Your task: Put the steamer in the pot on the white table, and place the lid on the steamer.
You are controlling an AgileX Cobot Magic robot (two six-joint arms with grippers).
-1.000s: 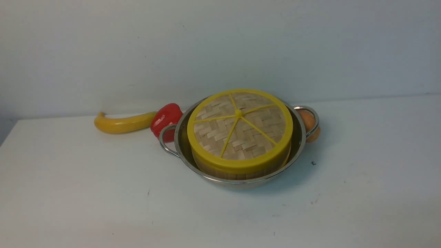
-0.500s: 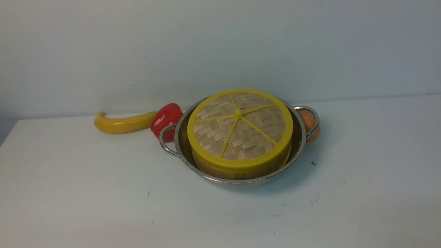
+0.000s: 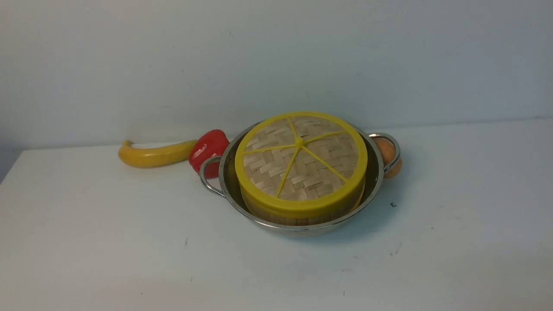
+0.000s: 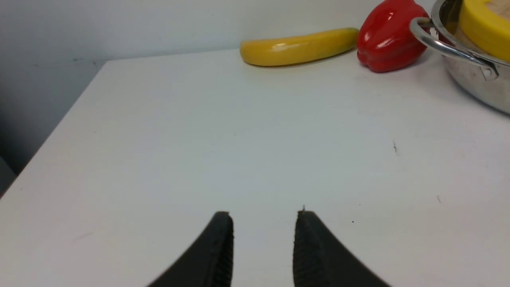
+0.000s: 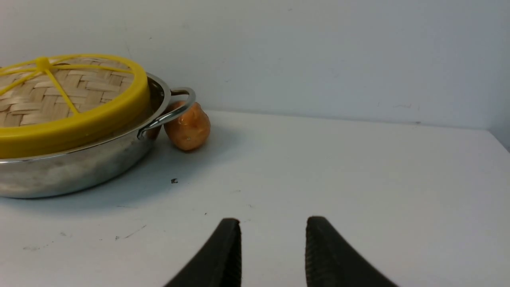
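woven lid [image 3: 301, 162] caps steamer [image 3: 298, 214] inside steel pot [image 3: 372, 190] on white table [image 3: 108, 242].

The pot [image 3: 298, 216] sits mid-table [image 3: 108, 242] with the steamer [image 3: 302, 218] inside it and the lid [image 3: 300, 162] on top. A red pepper [image 3: 208, 149] touches the pot's left handle, with a banana [image 3: 155, 155] just beyond it. An onion [image 3: 386, 155] sits under the right handle. Those three crowd both handles from behind. The near half of the table and its far right side lie open.
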